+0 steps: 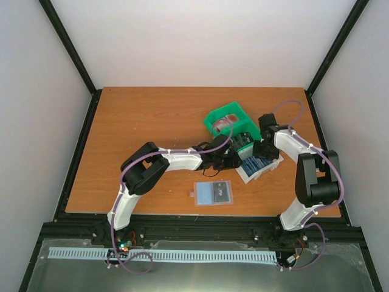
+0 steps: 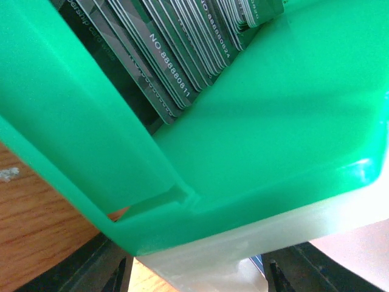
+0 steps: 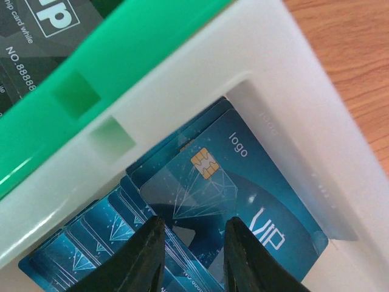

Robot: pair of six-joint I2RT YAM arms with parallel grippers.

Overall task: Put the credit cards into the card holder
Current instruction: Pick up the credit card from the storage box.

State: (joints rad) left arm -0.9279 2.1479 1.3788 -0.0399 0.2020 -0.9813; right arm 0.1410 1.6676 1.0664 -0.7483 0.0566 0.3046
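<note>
Blue credit cards (image 3: 243, 201) lie fanned in a white tray (image 3: 267, 67); the top one shows a gold chip and "VIP". My right gripper (image 3: 193, 255) is open just above this stack, one finger on each side of the top card's near end. Dark grey credit cards (image 2: 176, 55) stand in the green tray (image 2: 273, 121). My left gripper (image 2: 200, 277) is part shut, its fingers (image 2: 109, 267) at the tray's corner. The card holder (image 1: 213, 193) lies open on the table, grey-blue side up, in front of both grippers (image 1: 236, 157) (image 1: 262, 155).
The green tray (image 1: 213, 118) and the white tray (image 1: 246, 175) sit together at the right middle of the wooden table (image 1: 140, 121). Red-and-white cards (image 1: 225, 123) show in the green tray. White walls enclose the table.
</note>
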